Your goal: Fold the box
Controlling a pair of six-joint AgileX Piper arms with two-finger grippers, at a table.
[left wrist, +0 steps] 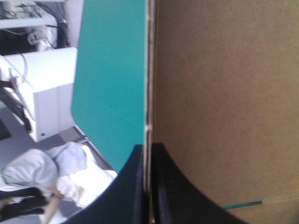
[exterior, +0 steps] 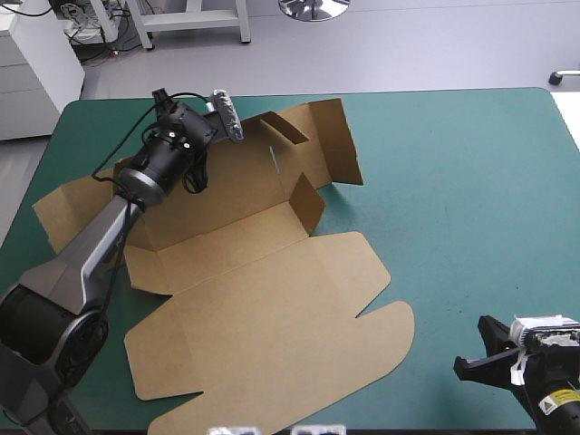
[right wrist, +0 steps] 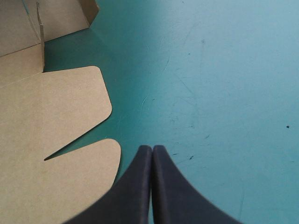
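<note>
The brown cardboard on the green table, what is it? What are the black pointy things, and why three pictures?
This is a robot with two arms. One picture looks down from above; the other two come from cameras on its wrists. On the teal-green table lies the box, a cut brown sheet, mostly flat, with some flaps standing up at its far side. The black fins are each arm's tool for pinching. The left tool pinches an edge of the box. The right tool is shut and empty, over bare table beside the box.
</note>
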